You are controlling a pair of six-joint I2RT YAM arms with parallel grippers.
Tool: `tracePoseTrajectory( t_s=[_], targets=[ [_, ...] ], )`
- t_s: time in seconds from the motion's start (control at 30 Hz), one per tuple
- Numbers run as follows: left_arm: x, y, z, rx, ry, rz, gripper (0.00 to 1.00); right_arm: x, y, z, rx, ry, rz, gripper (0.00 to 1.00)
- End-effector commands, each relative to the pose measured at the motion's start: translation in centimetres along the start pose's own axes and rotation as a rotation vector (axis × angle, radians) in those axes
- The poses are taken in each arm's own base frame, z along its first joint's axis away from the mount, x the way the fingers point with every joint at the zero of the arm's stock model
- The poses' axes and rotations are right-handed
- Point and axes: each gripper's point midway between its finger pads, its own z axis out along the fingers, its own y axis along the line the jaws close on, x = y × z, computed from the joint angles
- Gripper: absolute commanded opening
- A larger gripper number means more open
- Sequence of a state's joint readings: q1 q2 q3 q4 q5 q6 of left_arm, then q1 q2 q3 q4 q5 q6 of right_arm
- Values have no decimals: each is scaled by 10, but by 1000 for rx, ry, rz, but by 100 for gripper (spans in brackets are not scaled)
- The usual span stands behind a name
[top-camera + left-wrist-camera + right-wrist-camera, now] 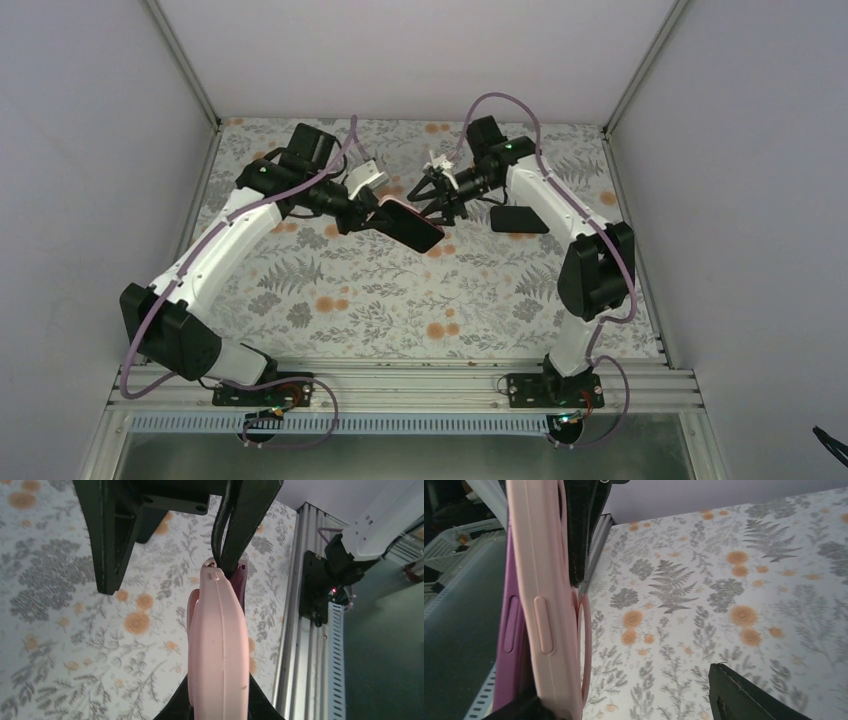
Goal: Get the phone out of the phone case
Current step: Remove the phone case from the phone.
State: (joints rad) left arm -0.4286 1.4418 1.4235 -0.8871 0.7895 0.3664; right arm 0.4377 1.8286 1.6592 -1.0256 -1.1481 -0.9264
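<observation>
The pale pink phone case (398, 206) with the phone (414, 229) in it hangs in the air between both grippers, over the middle back of the table. My left gripper (372, 216) is shut on its left end. In the left wrist view the case (220, 645) stands edge-on between my fingers (172, 711), and the purple phone edge (241, 582) shows behind it. My right gripper (438, 205) is open at the far end. One of its fingers (247, 525) touches that end and the other (107, 535) stands apart. The right wrist view shows the case (541, 605) and the phone (509, 630) beside my left finger.
A black slab (520, 218) lies flat on the floral table cover (400, 300) under the right arm. An aluminium rail (400, 380) runs along the near edge with both arm bases. Grey walls close in the back and both sides.
</observation>
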Motion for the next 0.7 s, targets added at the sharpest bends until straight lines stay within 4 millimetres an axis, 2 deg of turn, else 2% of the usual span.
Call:
tracePoseTrajectory(
  t_s=[0.0, 0.1, 0.23, 0.43, 0.5, 0.6, 0.67],
  targets=[
    [-213, 57, -104, -560, -730, 547, 2, -55, 159, 65, -561, -101, 228, 69],
    [-216, 58, -103, -569, -734, 546, 2, -59, 168, 71, -595, -90, 239, 72],
    [-217, 59, -100, -568, -731, 547, 2, -62, 168, 73, -619, -102, 269, 73],
    [-215, 61, -81, -548, -694, 575, 2, -72, 172, 70, -659, -142, 290, 74],
    [-214, 59, -72, -519, -684, 583, 2, -73, 171, 70, -664, -146, 295, 71],
    [-213, 51, -62, -461, -668, 604, 2, -76, 170, 70, -665, -150, 287, 59],
    [-211, 47, -58, -425, -661, 613, 2, -76, 171, 68, -658, -157, 270, 44]
  ],
)
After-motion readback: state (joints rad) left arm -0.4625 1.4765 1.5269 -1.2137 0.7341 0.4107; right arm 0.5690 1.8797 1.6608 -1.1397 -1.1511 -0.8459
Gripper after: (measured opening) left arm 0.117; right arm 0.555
